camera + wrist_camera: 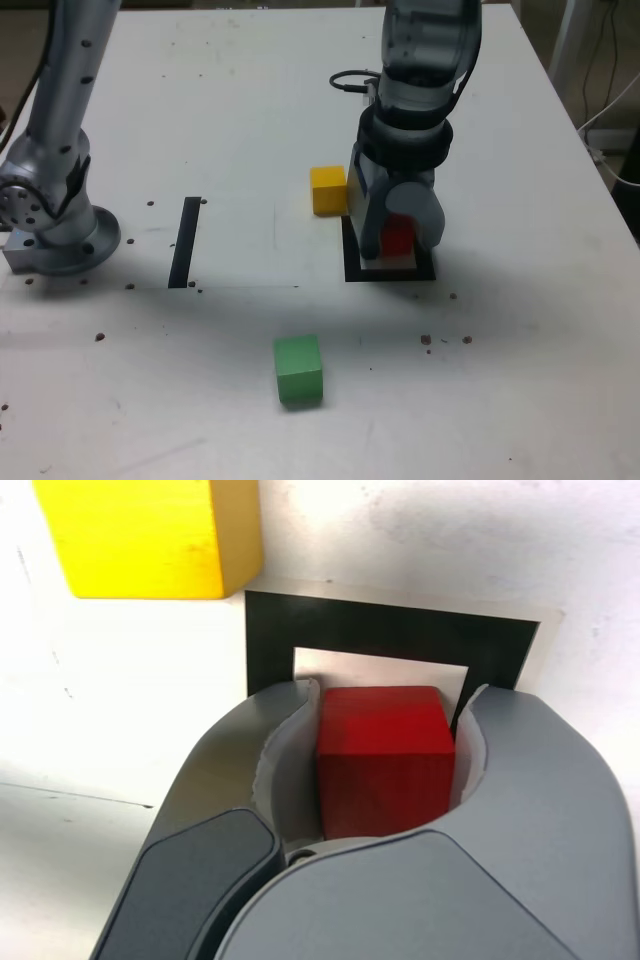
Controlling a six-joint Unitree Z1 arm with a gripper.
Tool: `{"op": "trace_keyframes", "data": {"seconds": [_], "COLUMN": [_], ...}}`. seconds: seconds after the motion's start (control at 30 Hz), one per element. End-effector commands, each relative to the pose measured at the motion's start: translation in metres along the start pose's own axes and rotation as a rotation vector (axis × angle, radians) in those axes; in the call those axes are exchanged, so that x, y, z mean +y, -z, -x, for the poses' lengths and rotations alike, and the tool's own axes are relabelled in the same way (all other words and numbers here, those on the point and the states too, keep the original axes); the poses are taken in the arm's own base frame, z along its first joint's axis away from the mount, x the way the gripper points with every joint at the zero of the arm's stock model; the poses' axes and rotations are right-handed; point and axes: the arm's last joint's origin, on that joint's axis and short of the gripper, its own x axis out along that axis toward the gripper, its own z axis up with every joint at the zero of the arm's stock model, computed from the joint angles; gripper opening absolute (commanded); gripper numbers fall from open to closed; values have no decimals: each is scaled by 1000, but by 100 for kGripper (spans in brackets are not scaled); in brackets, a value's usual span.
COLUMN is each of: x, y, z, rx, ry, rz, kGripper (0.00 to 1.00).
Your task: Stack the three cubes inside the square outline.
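My gripper (397,246) is shut on the red cube (398,236), holding it over the white centre of the square outline (390,273); whether the cube rests on the surface cannot be told. The wrist view shows the red cube (385,755) between both curved jaws of the gripper (393,695), with the black frame of the square outline (400,630) just beyond it. The yellow cube (328,190) stands right beside the outline's far corner, on the exterior view's left of it, and appears as the yellow cube (150,535) in the wrist view. The green cube (298,369) sits alone nearer the front of the table.
A straight black tape strip (185,241) lies on the exterior view's left of the outline. The arm's base (55,225) stands at the far left edge. A black cable (350,82) loops behind the wrist. The white table (520,380) ends at the exterior view's right.
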Motion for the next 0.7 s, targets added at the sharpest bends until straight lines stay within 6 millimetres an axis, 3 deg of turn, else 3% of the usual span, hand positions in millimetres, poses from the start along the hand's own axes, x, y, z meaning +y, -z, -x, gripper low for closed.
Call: {"op": "trace_keyframes", "data": {"seconds": [0.0, 0.1, 0.3, 0.67], "x": [-1, 0, -1, 8], "y": [2, 4, 8, 41], "z": [-2, -2, 5, 49], "rx": [17, 22, -9, -75], "ry": [-1, 0, -15, -15], "rz": [-4, -6, -23, -23], "kGripper": [46, 57, 98, 100]}}
